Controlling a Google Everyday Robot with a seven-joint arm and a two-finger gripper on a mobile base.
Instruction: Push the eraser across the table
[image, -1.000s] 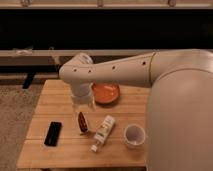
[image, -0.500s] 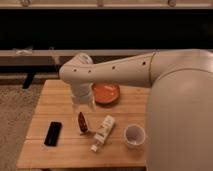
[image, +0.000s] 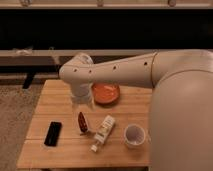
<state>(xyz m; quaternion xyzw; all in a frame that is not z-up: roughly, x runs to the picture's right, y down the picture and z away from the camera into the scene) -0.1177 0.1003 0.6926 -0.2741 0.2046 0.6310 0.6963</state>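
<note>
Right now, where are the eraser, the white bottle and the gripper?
eraser (image: 52, 133): camera view, middle of its black top.
white bottle (image: 103, 131): camera view, middle of its body.
gripper (image: 83, 104): camera view, midway at its tip, over the table (image: 50, 95) by the orange bowl (image: 105, 92).

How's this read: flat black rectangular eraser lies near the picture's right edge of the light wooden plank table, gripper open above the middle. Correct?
Wrong side. The camera view shows the flat black rectangular eraser near the picture's left edge of the light wooden plank table, not the right. The rest holds: the gripper hangs open above the middle.
</note>
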